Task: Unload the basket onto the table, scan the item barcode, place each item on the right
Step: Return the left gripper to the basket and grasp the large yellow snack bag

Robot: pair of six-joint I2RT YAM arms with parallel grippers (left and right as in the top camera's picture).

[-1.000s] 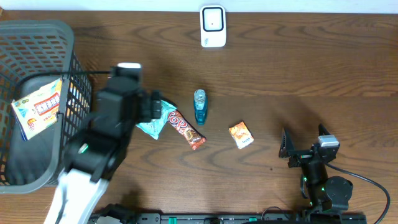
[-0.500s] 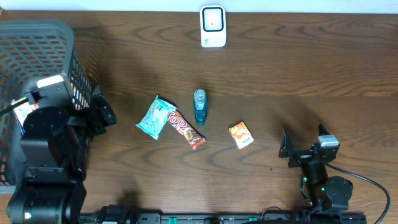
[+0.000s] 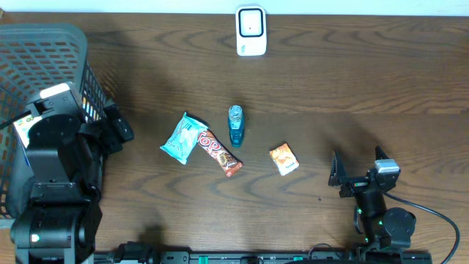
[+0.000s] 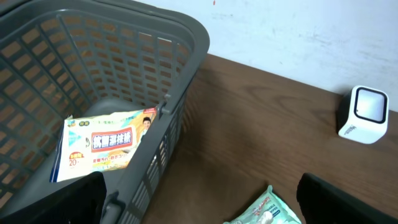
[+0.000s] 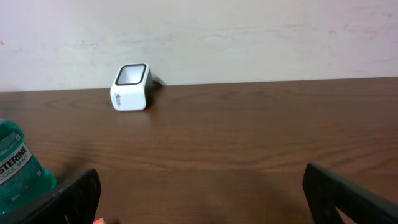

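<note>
At lower right the right gripper (image 3: 357,170) and at left the left gripper (image 4: 199,204) both gape wide and empty, mid-frame lie the teal packet (image 3: 182,138), red bar (image 3: 220,152), blue bottle (image 3: 235,125) and orange packet (image 3: 283,158), and the white scanner (image 3: 250,31) stands top centre.

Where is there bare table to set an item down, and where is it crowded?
Free: the wide wood right of the scanner, down to the right gripper; the strip between scanner and blue bottle. Crowded: the middle row of teal packet, red bar, bottle and orange packet. The left edge is taken by the basket and the left gripper.
</note>
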